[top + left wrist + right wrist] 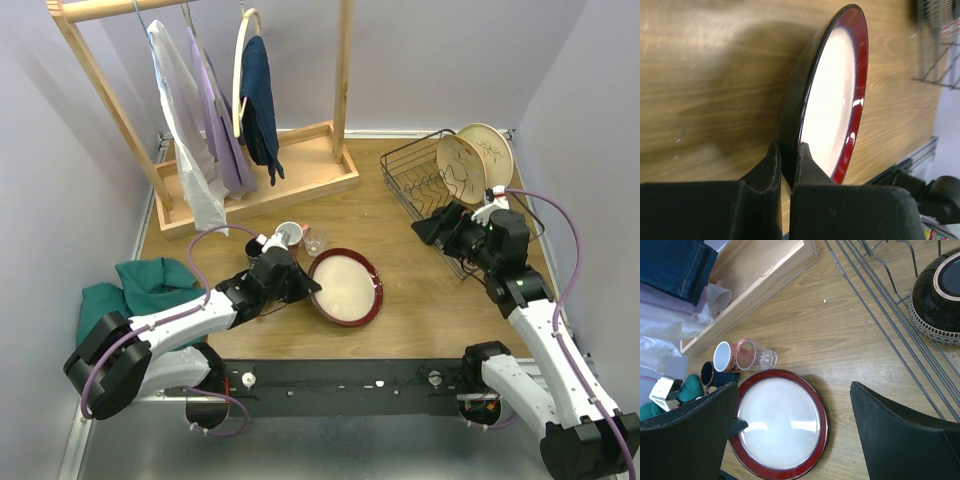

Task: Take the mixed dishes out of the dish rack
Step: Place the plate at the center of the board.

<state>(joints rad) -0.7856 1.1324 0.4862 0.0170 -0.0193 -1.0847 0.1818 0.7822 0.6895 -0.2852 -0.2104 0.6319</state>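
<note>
My left gripper [303, 283] is shut on the left rim of the cream plate with the dark red rim [346, 288]. The plate lies low at the table's middle, whether resting or just above I cannot tell. In the left wrist view the fingers [807, 165] clamp the plate's rim [835, 100]. My right gripper [435, 225] is open and empty at the near left corner of the dark wire dish rack [405, 165]. Two cream dishes [461, 168] stand upright in the rack. A dark bowl [940, 295] lies in it too. A white mug [724, 356], a clear glass [752, 354] and a dark mug [707, 375] lie beside the plate [780, 425].
A wooden clothes rack [300, 175] with hanging garments stands at the back left. A green cloth [140, 285] lies at the left edge near my left arm. The dish rack sits close to the right wall.
</note>
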